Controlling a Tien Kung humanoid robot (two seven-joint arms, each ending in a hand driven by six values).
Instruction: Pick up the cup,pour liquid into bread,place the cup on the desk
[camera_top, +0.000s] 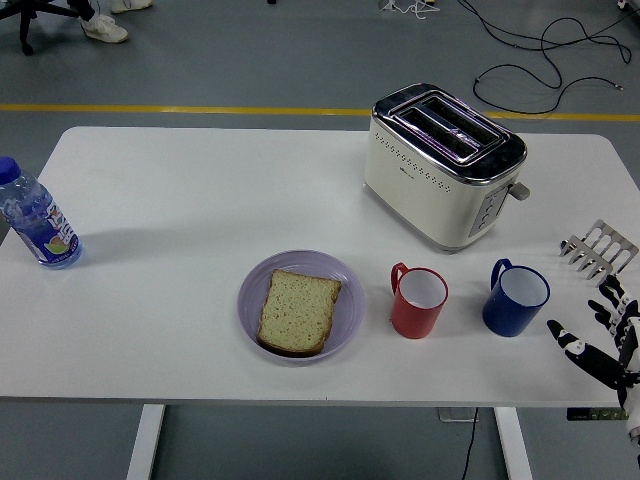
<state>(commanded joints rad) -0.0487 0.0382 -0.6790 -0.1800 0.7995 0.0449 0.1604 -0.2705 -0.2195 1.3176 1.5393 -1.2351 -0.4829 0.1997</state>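
On the white table (200, 190), near its front edge, two cups stand side by side: a red cup (418, 301) just right of the lilac plate (250, 300) with one bread slice (298, 311), and a blue cup (516, 297). Right hand (600, 345) hovers beside the blue one, fingers spread, empty. One toaster (443, 165), one bottle (36, 217), one rack (599, 251). Grey floor (250, 50) with a yellow line.

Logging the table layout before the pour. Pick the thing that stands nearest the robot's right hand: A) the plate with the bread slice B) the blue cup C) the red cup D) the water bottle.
B: the right hand, fingers spread and holding nothing, is at the table's right edge just beside the blue cup; the red cup stands farther left.
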